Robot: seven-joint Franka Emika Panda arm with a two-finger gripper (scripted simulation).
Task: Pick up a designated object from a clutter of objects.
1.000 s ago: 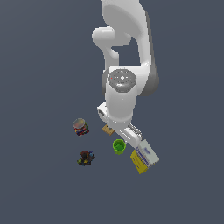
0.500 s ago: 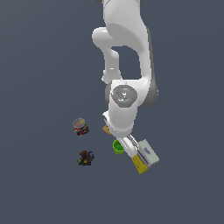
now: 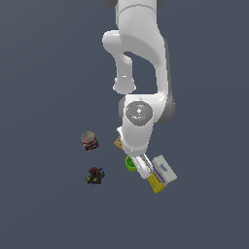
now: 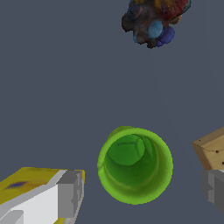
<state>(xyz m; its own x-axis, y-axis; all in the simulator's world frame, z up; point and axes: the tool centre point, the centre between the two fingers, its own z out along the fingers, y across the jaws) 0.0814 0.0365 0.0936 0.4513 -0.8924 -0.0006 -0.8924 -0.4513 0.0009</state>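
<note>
We're above the lime-green cup (image 4: 134, 165), which stands upright between the yellow box (image 4: 33, 192) and the tan cracker (image 4: 212, 148). Gripper (image 4: 142, 192) is spread wide, one finger (image 4: 70, 194) over the box edge, nothing held. We should centre on the rim, drop straight, avoid clipping box or cracker, then close

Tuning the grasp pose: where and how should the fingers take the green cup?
Grip the green cup across its round rim, coming straight down. It stands upright, mouth open to the wrist view, fingers already either side. The yellow box and cracker sit close, so keep the closing line between them.
</note>
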